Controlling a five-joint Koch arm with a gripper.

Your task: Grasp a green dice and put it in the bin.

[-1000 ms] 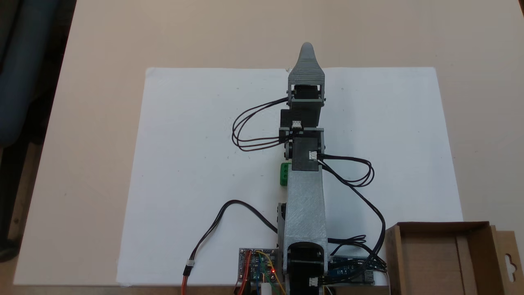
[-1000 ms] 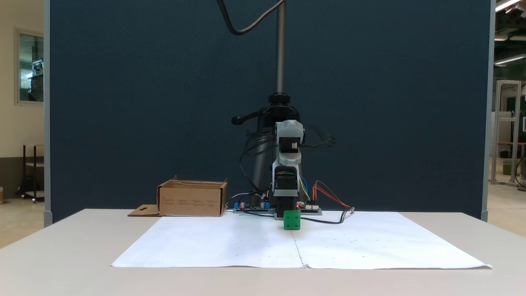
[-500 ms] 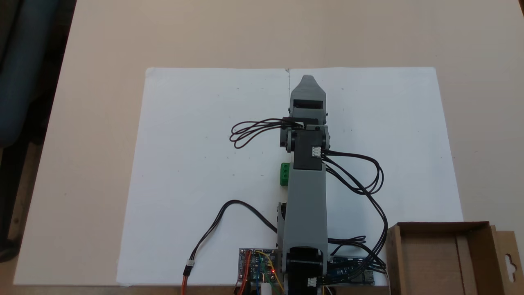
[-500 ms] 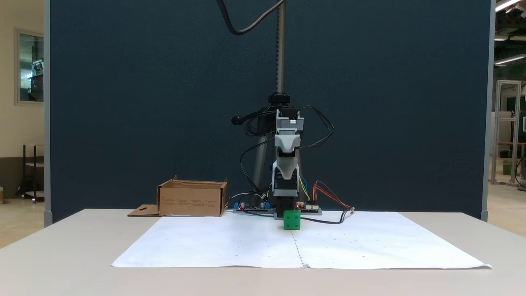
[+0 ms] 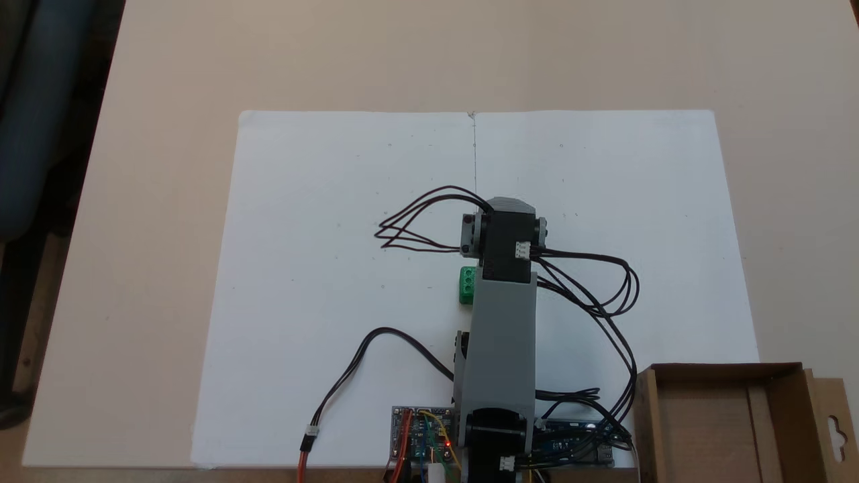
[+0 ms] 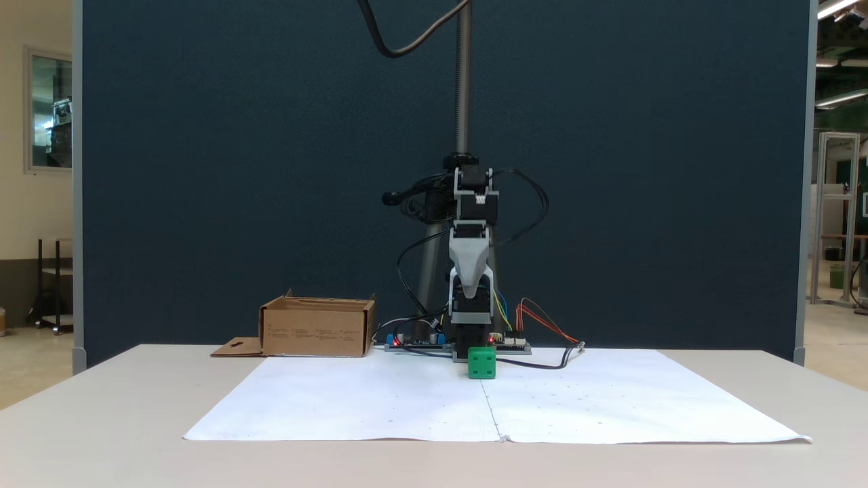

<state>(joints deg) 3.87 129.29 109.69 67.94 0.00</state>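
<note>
The green dice [image 6: 481, 362] rests on the white paper just in front of the arm's base. From above, the green dice [image 5: 466, 285] peeks out at the left edge of the grey forearm, which covers part of it. The gripper [image 6: 472, 288] hangs tip-down well above the dice, with nothing seen in it. Only one grey finger shows from the front, so I cannot judge its opening. The bin [image 6: 317, 327], a brown cardboard box, sits left of the base; from above the bin [image 5: 778, 422] lies at the bottom right, and its inside looks bare.
A white paper sheet [image 5: 322, 268] covers the middle of the tan table [image 5: 402, 54]. Circuit boards [image 5: 419, 436] and looping black cables [image 5: 604, 288] crowd the arm's base. A metal stand pole [image 6: 463, 81] rises behind it, against a dark blue partition.
The gripper has swung from reaching out flat over the paper's far edge to pointing down, drawn back near the base. The dice and bin have stayed put.
</note>
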